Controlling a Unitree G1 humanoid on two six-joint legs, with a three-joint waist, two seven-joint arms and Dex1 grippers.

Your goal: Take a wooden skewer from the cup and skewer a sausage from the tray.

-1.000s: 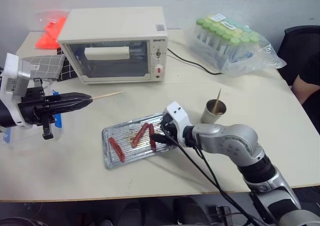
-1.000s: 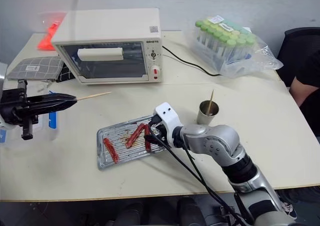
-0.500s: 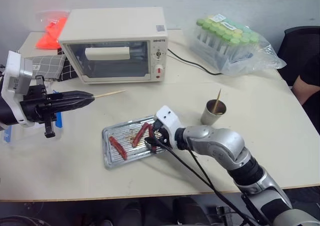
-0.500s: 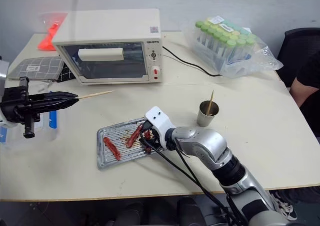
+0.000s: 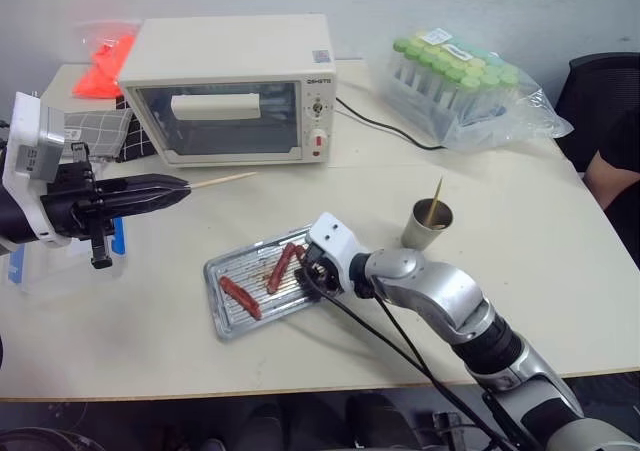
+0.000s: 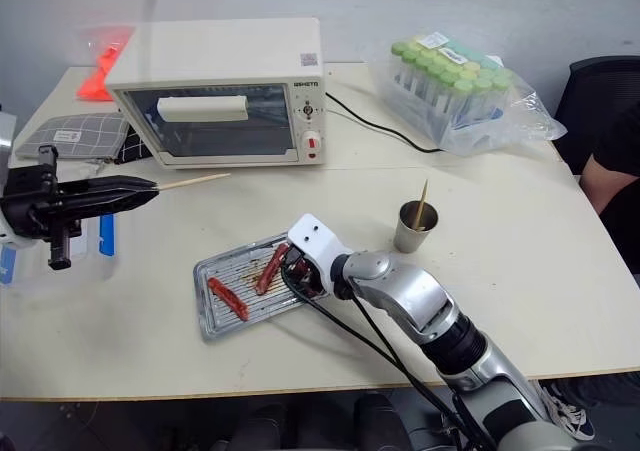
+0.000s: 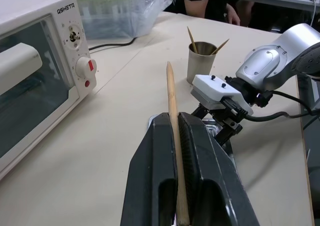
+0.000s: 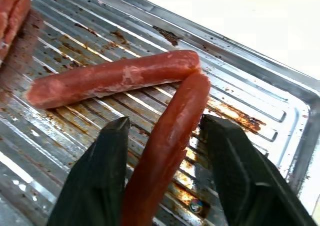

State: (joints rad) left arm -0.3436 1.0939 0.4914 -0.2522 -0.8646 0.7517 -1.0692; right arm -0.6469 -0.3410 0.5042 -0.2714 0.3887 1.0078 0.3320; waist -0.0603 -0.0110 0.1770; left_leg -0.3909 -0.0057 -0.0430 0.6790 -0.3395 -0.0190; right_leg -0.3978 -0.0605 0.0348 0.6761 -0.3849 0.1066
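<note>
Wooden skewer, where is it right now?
The wooden skewer is clamped in the left gripper on the robot's left, level above the table, tip pointing across the table toward the cup's side.

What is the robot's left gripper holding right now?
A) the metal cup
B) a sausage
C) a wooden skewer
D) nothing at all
C. The left gripper is shut on a wooden skewer, whose pointed end sticks out past the black fingers toward the cup's side of the table; the sausages lie in the tray, and the cup stands on the table.
</note>
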